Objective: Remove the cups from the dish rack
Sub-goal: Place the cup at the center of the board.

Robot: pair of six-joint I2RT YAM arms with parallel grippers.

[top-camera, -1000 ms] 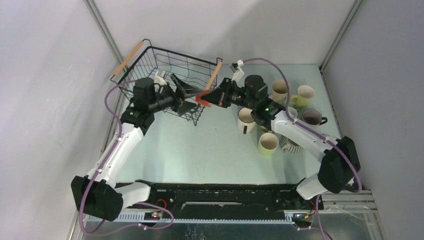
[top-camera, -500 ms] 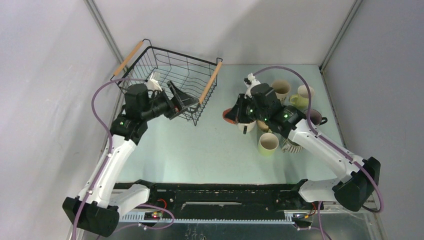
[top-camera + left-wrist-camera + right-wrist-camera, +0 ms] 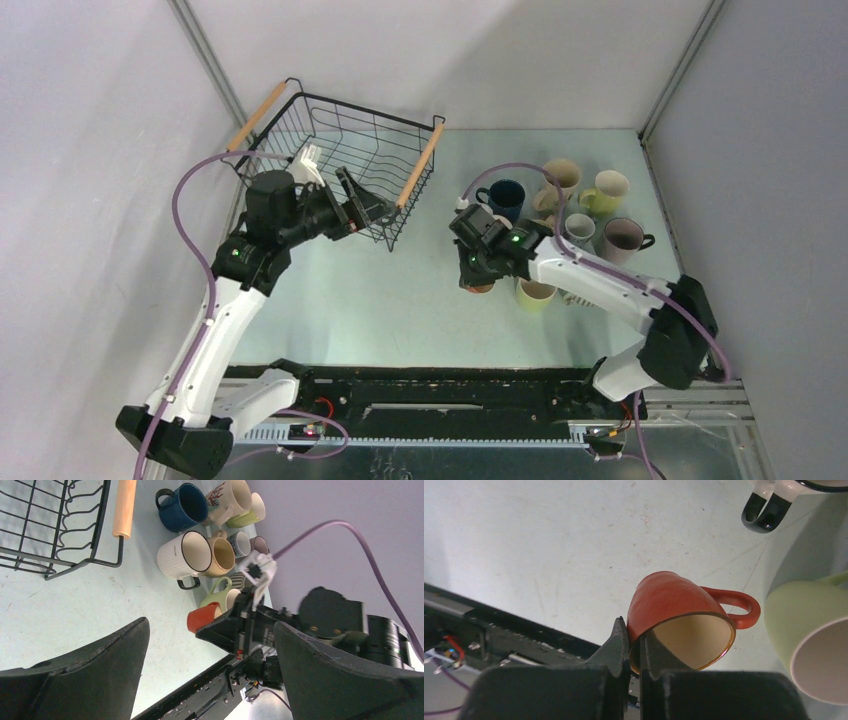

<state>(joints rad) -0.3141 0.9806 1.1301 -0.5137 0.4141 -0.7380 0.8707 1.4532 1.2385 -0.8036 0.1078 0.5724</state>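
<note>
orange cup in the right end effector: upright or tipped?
Upright. The orange cup is pinched by its rim in the right end effector, mouth facing up.

Pale green table (image 3: pixel 380 300), grey walls (image 3: pixel 520 50)

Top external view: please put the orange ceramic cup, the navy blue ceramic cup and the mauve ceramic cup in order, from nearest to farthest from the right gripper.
1. Orange ceramic cup: pinched by its rim in the fingers of the right gripper.
2. Navy blue ceramic cup: behind the gripper, toward the far wall.
3. Mauve ceramic cup: at the right edge of the cup group.
</note>
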